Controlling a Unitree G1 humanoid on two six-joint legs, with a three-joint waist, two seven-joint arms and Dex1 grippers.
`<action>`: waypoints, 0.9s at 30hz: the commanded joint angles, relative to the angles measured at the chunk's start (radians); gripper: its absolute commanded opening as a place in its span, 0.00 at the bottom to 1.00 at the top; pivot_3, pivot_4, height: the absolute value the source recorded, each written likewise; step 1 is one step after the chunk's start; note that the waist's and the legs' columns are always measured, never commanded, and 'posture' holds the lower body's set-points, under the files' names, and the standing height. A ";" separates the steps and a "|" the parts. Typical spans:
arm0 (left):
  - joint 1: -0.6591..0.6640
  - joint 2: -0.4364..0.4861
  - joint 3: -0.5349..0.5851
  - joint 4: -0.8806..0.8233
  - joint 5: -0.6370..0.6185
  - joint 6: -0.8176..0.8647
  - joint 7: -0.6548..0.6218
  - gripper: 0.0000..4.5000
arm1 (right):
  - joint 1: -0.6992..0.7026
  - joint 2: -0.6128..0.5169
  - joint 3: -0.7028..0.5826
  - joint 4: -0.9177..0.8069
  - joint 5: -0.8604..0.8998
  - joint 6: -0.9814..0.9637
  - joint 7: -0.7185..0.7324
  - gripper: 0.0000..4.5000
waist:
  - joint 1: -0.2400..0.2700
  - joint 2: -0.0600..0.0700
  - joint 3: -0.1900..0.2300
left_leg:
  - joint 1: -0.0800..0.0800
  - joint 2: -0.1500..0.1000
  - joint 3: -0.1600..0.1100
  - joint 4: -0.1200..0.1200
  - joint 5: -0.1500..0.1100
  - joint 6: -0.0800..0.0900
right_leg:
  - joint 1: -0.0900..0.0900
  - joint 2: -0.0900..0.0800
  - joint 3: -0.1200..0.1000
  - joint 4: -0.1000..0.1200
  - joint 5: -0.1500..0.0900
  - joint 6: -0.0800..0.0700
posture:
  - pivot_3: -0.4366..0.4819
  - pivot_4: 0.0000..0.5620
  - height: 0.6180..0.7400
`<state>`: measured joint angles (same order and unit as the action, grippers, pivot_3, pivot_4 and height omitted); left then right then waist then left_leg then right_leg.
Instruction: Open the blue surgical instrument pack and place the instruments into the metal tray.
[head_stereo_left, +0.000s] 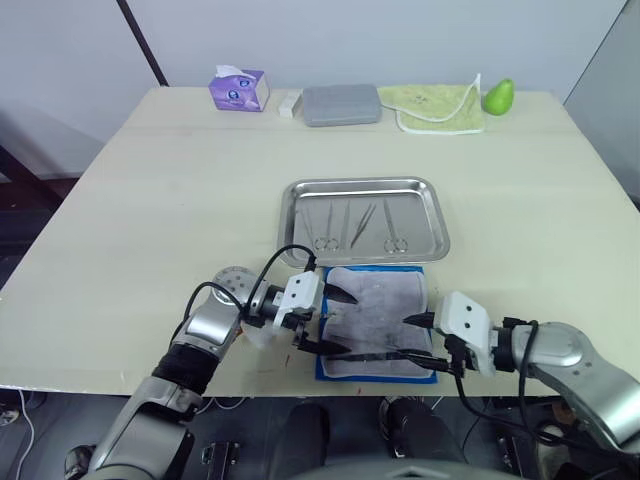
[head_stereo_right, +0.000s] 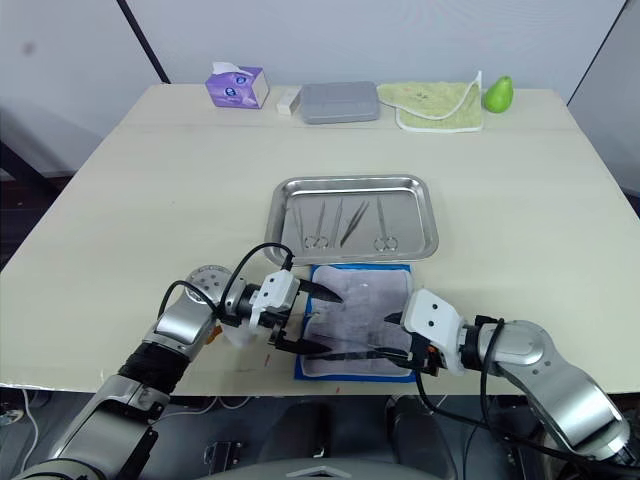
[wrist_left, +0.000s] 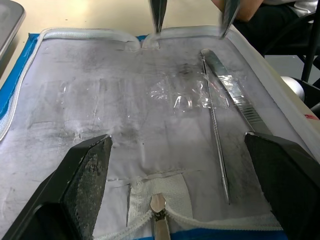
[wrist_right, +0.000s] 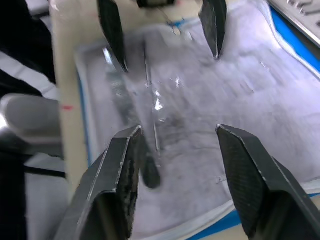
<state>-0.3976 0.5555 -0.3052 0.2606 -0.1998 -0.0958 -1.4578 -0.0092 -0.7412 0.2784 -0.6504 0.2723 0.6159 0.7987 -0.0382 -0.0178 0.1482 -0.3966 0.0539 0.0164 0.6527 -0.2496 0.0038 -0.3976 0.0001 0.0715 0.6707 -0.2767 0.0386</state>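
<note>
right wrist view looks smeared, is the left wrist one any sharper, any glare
Right wrist view: soft and streaky, the tool on the open pack blurred. Left wrist view: crisp, tweezers sharp, glints off clear plastic. Left eye view: even light, tray shiny.

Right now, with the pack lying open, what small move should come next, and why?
Probably move the part-open right gripper in onto the tweezers left on the pack's grey lining and close; the metal tray already holds several instruments.
</note>
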 joint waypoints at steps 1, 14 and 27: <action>0.039 0.014 -0.022 0.011 0.024 0.041 0.004 1.00 | -0.020 0.000 0.038 0.013 -0.053 -0.051 -0.002 0.55 | -0.002 0.000 0.000 | 0.000 0.000 0.000 0.000 0.000 0.000 | 0.000 0.000 0.000 0.000 0.000 0.000 | 0.48 0.27 1.00; 0.034 0.015 -0.020 -0.017 0.022 0.072 0.014 1.00 | -0.063 0.007 0.100 0.077 -0.138 -0.085 0.008 0.55 | 0.000 0.000 0.000 | 0.000 0.000 0.000 0.000 0.000 0.000 | 0.000 0.000 0.000 0.000 0.000 0.000 | 0.48 0.27 1.00; 0.033 0.005 -0.024 0.017 0.029 0.050 0.014 1.00 | -0.084 -0.006 0.109 0.065 -0.151 -0.048 0.014 0.55 | 0.000 0.000 0.000 | 0.000 0.000 0.000 0.000 0.000 0.000 | 0.000 0.000 0.000 0.000 0.000 0.000 | 0.48 0.27 1.00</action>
<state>-0.3882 0.5575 -0.3035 0.2322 -0.1994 -0.0578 -1.4405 -0.0926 -0.7363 0.3776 -0.5712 0.1373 0.5635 0.8065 -0.0379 -0.0179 0.1480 -0.3965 0.0539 0.0164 0.6530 -0.2496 0.0038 -0.3974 0.0001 0.0715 0.6709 -0.2765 0.0386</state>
